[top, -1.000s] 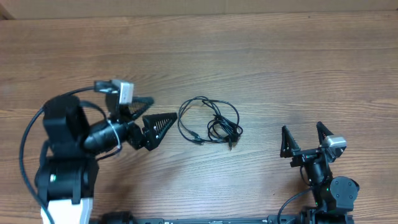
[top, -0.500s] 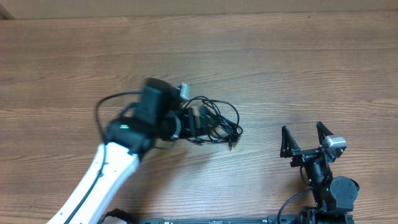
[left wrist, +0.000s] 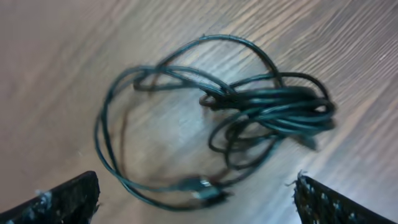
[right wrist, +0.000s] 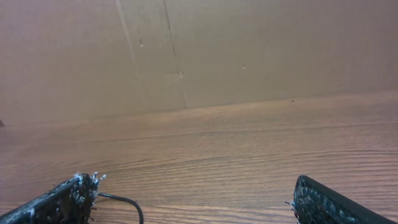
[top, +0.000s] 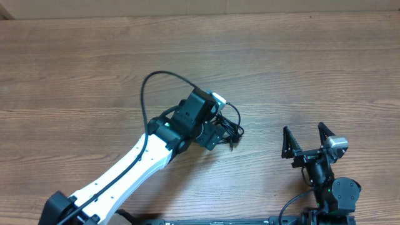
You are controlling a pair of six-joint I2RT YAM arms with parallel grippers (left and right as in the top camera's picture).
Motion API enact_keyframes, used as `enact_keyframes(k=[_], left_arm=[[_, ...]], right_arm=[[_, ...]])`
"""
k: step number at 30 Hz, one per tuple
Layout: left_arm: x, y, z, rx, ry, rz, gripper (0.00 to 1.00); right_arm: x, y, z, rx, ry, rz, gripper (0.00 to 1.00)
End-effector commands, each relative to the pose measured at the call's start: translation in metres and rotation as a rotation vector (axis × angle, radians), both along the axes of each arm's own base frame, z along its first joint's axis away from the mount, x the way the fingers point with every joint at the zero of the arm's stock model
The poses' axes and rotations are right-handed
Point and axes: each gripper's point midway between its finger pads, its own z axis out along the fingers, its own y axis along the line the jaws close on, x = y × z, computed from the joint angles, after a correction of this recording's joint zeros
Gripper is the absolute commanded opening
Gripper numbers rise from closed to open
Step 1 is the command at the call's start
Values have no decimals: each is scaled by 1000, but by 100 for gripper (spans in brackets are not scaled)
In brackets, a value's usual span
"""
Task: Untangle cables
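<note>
The cables [top: 234, 129] are thin black cords lying tangled on the wooden table [top: 300, 62], partly hidden under my left wrist. In the left wrist view the cables [left wrist: 261, 106] form one wide loop and a tight bundle, with a small plug [left wrist: 202, 186] near the bottom. My left gripper [top: 215, 134] hovers directly over them. Seen from its wrist, the left gripper [left wrist: 196, 202] is open, its fingertips either side of the plug and touching nothing. My right gripper [top: 304, 133] stands open well to the right of the cables. The right gripper [right wrist: 194, 193] holds nothing.
The left arm's own thick black wire [top: 156, 78] arches up behind its wrist. A brown cardboard wall [right wrist: 186, 50] closes the table's far side. A black wire [right wrist: 124, 202] curls by the right gripper's left finger.
My left arm has swung right from the table's left side to a spot above the cables, staying open. The right arm and the cables have not moved.
</note>
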Motion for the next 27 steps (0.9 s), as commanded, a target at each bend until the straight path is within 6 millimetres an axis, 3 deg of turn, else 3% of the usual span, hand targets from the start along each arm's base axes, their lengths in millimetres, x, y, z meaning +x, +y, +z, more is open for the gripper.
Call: enact_keyframes(k=[1, 6, 12, 14, 16, 18, 19, 27], left_arm=[[18, -6, 3, 140, -143, -230, 100], [28, -14, -9, 180, -172, -300, 100], [33, -24, -51, 205, -114, -353, 93], [34, -28, -71, 210, -81, -363, 81], [35, -28, -86, 223, -60, -364, 63], [35, -27, -100, 237, -38, -364, 28], [34, -27, -105, 223, -13, -322, 4], [52, -28, -86, 189, -38, -172, 4]], right_arm=[[1, -3, -2, -8, -5, -15, 100], [1, -3, -2, -8, -5, -15, 100], [1, -3, -2, -8, -5, -15, 100], [1, -3, -2, -8, -5, -15, 100], [1, -3, -2, -8, -5, -15, 100], [1, -3, -2, -8, -5, -15, 100], [1, -3, -2, -8, -5, -15, 100], [1, -3, -2, -8, -5, -15, 100]])
